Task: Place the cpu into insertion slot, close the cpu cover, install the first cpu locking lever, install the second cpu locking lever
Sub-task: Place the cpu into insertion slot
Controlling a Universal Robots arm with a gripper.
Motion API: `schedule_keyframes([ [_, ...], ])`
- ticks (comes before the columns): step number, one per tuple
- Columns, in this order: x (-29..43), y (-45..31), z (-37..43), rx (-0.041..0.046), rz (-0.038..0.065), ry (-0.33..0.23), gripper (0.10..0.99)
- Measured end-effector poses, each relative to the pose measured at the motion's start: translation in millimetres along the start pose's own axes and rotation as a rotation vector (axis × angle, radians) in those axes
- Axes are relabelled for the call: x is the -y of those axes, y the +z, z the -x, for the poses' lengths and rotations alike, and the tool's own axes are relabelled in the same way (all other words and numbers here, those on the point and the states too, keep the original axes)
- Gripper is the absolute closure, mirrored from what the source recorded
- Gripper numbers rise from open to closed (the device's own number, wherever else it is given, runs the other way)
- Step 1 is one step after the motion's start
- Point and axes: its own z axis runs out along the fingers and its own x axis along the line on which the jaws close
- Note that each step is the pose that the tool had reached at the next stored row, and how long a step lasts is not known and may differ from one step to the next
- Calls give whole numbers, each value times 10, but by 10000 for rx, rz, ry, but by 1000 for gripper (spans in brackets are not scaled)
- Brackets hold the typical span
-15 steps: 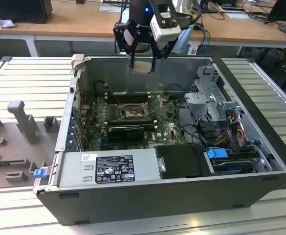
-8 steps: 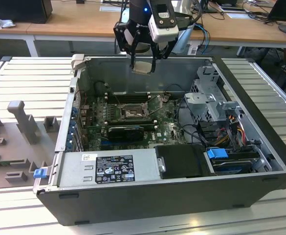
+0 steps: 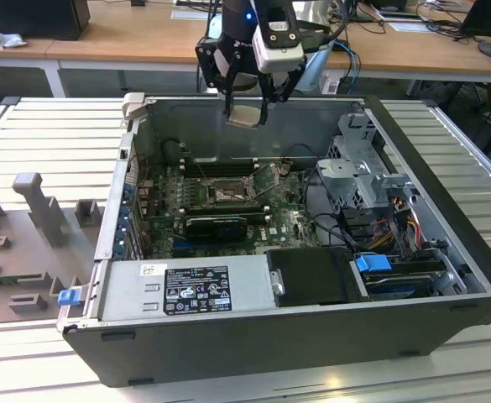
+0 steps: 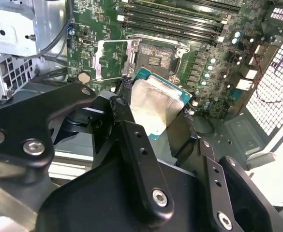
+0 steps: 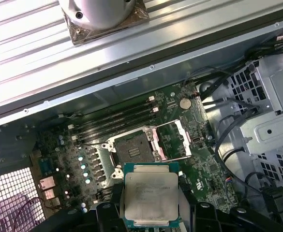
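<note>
**Gripper** [image 3: 245, 106]: black, two-fingered, on the arm's end. It is clamped on the chip's opposite edges and hangs above the case opening.

**Cpu** [image 3: 245, 116]: small flat square chip with a pale silver-grey metal top and a green rim. It is held between the fingers [image 4: 126, 121], clear of the board, and is seen top-up in the first wrist view [image 5: 151, 195].

**Insertion slot** [image 5: 134, 150]: square black-framed socket on the green motherboard [image 3: 287, 222]. It lies bare, below the gripper and well apart from the chip.

**Cpu cover** [image 5: 172, 140]: thin silvery square frame plate, swung open. It stands just beside the socket [image 4: 156, 58], on the side towards the metal drive cage.

**Locking levers**: thin wires at the socket's edges, apparently released; their exact position is hard to make out.

**Computer case** [image 3: 446, 210]: black and grey metal tower lying on its side, panel off, beneath the gripper.
</note>
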Motion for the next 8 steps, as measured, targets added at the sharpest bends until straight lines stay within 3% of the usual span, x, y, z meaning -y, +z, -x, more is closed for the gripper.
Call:
schedule_keyframes([
  [8,0,1,0,43,6,488,549],
])
